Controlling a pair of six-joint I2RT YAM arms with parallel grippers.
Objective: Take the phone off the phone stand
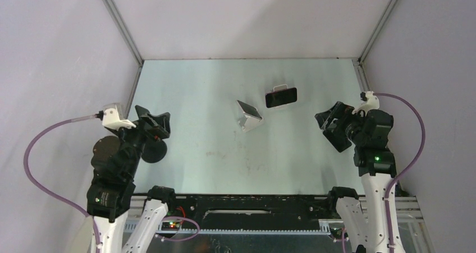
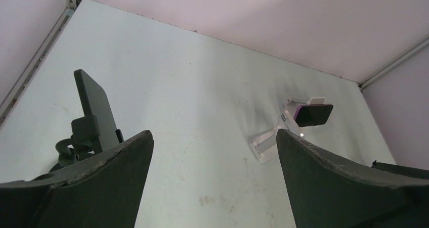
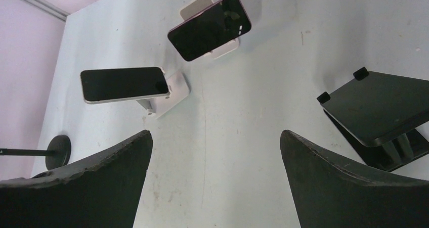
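Two phones sit on white stands mid-table. A dark-screened phone [image 1: 280,97] with a pinkish edge leans on the far white stand [image 1: 282,87]; it also shows in the right wrist view [image 3: 210,27] and the left wrist view [image 2: 313,114]. A silver-edged phone [image 1: 248,111] [image 3: 124,84] lies tilted on the nearer white stand [image 1: 251,124] [image 3: 172,90] [image 2: 264,146]. My left gripper [image 1: 152,118] [image 2: 213,134] is open and empty, well left of both. My right gripper [image 1: 330,114] [image 3: 215,133] is open and empty, to their right.
A black stand on a round base [image 1: 152,152] [image 2: 93,111] stands beside my left gripper; its base shows in the right wrist view [image 3: 58,151]. An empty black angled stand [image 3: 379,111] [image 1: 338,141] sits by my right gripper. Walls enclose the table on three sides.
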